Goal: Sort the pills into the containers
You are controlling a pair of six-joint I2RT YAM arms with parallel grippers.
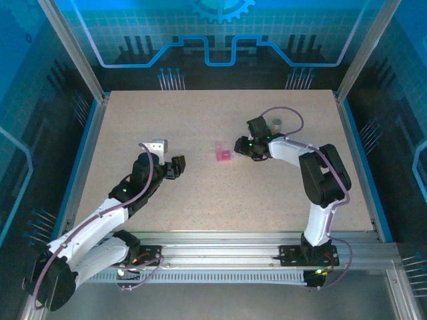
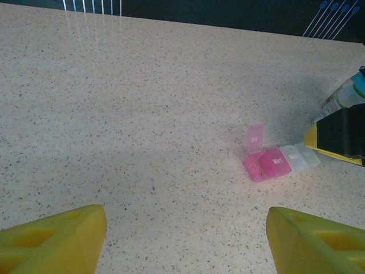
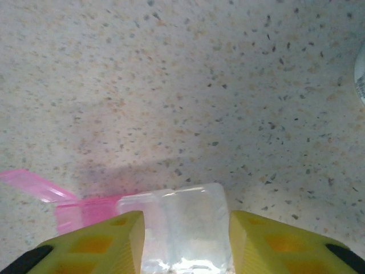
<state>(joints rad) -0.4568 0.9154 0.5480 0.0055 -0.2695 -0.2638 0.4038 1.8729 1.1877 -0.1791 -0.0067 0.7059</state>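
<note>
A strip of small joined containers lies mid-table: pink compartments [image 2: 267,165] [image 1: 223,155] with one lid [image 2: 255,138] flipped up, then clear compartments [image 2: 299,155]. My right gripper [image 3: 185,220] [image 1: 239,145] straddles the clear end compartment [image 3: 185,228], jaws slightly apart with a thin gap on the right side. A small whitish bottle [image 1: 275,122] stands just behind the right wrist. To the left of the strip, my left gripper [image 2: 187,214] [image 1: 175,167] hovers open over bare table. I cannot make out any pills.
Speckled beige tabletop [image 1: 200,120] with raised frame rails on the left, right and near sides. The right gripper's black-and-yellow finger [image 2: 336,137] sits against the strip's clear end.
</note>
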